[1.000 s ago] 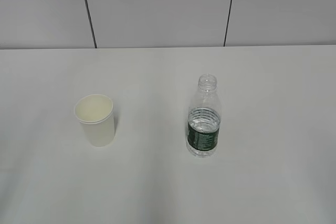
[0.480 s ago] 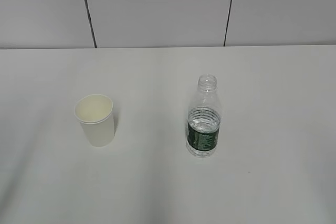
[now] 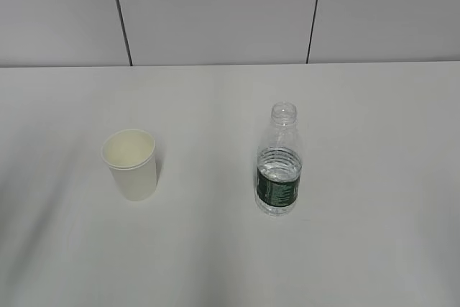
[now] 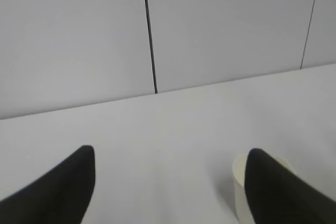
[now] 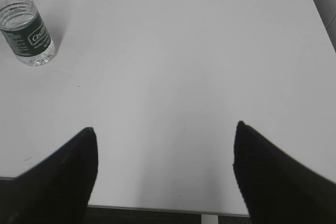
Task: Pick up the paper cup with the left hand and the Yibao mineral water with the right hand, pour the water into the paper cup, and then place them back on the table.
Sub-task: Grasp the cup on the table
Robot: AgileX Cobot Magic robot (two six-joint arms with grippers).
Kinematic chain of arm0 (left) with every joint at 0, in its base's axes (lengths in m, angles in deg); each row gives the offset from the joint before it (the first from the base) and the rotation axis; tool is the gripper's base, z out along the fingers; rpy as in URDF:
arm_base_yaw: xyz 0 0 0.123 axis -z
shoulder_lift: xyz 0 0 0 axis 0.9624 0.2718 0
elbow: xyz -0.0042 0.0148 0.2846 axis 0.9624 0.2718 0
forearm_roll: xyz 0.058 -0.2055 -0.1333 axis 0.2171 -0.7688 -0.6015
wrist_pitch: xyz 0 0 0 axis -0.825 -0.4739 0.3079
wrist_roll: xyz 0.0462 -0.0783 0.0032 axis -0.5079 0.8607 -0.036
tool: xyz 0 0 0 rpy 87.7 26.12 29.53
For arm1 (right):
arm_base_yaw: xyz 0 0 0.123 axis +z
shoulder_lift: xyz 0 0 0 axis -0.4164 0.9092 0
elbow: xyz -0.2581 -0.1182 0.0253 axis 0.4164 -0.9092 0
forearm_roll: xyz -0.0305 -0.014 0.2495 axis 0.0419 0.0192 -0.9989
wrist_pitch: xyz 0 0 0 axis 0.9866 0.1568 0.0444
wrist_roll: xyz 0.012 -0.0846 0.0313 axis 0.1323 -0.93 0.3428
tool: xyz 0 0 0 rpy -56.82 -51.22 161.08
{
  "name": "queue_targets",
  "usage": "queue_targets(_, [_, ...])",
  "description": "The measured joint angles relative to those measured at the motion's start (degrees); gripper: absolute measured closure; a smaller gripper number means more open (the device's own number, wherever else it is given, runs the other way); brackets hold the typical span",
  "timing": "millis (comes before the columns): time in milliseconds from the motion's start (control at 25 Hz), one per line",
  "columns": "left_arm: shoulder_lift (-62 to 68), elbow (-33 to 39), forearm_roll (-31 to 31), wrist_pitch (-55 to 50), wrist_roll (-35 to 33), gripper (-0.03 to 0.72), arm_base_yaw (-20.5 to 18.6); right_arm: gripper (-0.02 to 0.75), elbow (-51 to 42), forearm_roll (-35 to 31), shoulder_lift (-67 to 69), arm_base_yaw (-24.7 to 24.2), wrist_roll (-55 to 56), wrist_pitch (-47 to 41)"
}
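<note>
The cream-white paper cup (image 3: 131,163) stands upright on the white table (image 3: 215,249), left of centre. The clear ribbed Yibao bottle (image 3: 279,167) with a dark green label and no cap stands upright to its right, partly filled. Neither arm shows in the exterior view. In the left wrist view my left gripper (image 4: 170,156) is open and empty; the cup (image 4: 240,184) sits partly hidden behind its right finger (image 4: 273,192). In the right wrist view my right gripper (image 5: 165,132) is open and empty over the table's near edge; the bottle (image 5: 26,30) stands far off at upper left.
A grey panelled wall (image 3: 215,12) with dark seams rises behind the table. The table's front edge (image 5: 157,209) shows below my right gripper, and its right edge (image 5: 319,11) at upper right.
</note>
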Motion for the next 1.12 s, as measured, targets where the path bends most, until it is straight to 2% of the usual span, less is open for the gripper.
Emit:
queue_targets(240, [14.7,0.0,-0.5,10.1,0.0,0.115,0.0,0.146,0.0,0.0,0.0,0.0,0.0,0.0])
queue_targets(800, [42.3,0.0,-0.4,25.2,1.7,0.115,0.0,0.146,0.0,0.0,0.0,0.0,0.0,0.0])
queue_targets(1120, [49.7,-0.3,4.3,34.6,2.0,0.115,0.0,0.146,0.0,0.0,0.0,0.0,0.0,0.0])
